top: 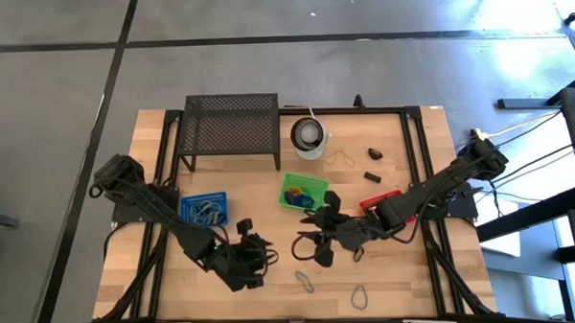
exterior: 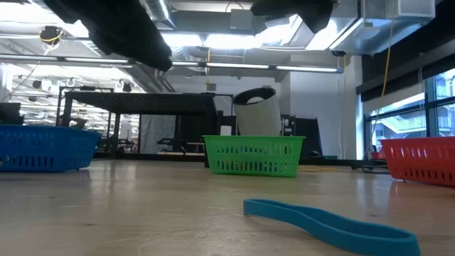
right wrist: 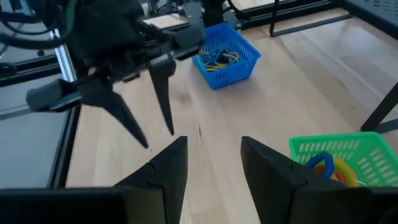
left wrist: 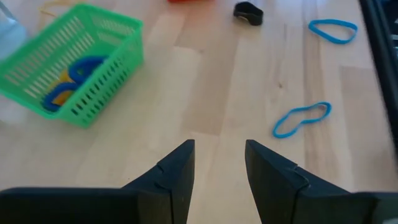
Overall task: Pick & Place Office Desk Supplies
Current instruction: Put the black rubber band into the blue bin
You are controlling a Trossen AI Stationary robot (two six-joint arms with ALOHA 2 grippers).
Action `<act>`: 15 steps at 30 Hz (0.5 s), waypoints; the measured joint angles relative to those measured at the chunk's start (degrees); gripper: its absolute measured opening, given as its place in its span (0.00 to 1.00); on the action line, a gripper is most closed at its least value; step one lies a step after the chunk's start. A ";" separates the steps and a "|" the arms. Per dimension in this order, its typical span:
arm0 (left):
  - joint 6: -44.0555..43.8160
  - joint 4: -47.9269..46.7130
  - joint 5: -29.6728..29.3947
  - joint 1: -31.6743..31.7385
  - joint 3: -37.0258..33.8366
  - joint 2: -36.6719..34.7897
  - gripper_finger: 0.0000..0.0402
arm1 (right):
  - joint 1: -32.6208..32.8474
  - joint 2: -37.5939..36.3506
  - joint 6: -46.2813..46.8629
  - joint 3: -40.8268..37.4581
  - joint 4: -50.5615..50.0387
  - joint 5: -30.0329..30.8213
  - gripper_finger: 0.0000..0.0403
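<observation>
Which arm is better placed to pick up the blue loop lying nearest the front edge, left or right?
Probably the right. The left gripper hangs open and empty well to the left of the blue loop, though its wrist view looks toward it. The right gripper, also open, hangs nearer, though it points away toward the blue basket.

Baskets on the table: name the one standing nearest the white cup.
The green basket. It stands just in front of the white cup, at the table's middle; the blue basket stands farther left, and the red basket sits partly under the right arm.
</observation>
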 joint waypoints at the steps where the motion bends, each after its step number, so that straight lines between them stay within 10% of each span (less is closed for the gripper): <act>1: -0.42 0.02 0.66 0.18 0.00 0.00 0.34 | -0.15 0.00 0.02 0.00 0.13 -0.06 0.37; 15: -0.25 0.00 1.66 -0.83 0.02 -0.20 0.33 | 4.66 1.01 19.33 0.00 -28.31 -27.64 0.37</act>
